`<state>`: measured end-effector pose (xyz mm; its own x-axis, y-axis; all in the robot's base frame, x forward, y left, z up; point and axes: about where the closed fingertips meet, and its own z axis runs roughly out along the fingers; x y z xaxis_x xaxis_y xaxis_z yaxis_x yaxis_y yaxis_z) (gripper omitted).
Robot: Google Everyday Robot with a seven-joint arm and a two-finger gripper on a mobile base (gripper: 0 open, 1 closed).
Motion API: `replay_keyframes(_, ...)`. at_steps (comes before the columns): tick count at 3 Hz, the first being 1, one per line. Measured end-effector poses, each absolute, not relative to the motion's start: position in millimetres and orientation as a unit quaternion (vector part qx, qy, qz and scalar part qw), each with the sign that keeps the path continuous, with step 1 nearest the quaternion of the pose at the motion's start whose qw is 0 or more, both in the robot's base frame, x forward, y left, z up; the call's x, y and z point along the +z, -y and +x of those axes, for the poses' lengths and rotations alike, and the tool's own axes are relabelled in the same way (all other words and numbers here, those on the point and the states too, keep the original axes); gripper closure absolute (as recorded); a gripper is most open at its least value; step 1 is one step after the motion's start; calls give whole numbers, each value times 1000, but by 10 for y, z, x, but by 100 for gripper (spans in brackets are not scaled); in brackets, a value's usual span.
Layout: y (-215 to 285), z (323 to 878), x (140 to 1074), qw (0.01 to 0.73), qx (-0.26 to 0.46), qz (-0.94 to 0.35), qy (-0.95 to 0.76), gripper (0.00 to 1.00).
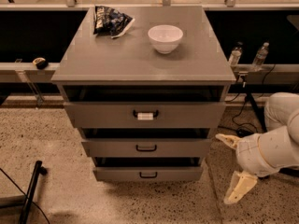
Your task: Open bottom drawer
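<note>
The grey cabinet point(142, 59) has three drawers. The bottom drawer point(117, 173) is the lowest and narrowest, and its small black bar handle point(148, 175) is at the middle of its flat front. It looks closed. Above it are the middle drawer point(112, 148) and the top drawer point(103, 115), whose handle bears a white tag point(145, 116). My gripper point(230, 164) is to the right of the cabinet, level with the lower drawers. Its two cream fingers point(239, 187) are spread open and hold nothing. It does not touch the drawer.
A white bowl point(165, 38) and a dark snack bag point(110, 20) lie on the cabinet top. Two bottles point(235, 55) stand on a ledge at the right, with cables on the floor below. A black stand leg point(31, 190) lies at the lower left.
</note>
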<state>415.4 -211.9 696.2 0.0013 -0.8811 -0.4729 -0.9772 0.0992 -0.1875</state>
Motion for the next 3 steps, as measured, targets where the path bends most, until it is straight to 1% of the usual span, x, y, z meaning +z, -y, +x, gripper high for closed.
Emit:
replay_keyframes(1,2146,4175,6928,252,85,-687,-676,0)
replay_keyframes(2,1738,4256,6515,249,122,-702,-656,0)
replay_keyframes(3,1258,4260,5791,270,178,-699,-638,0)
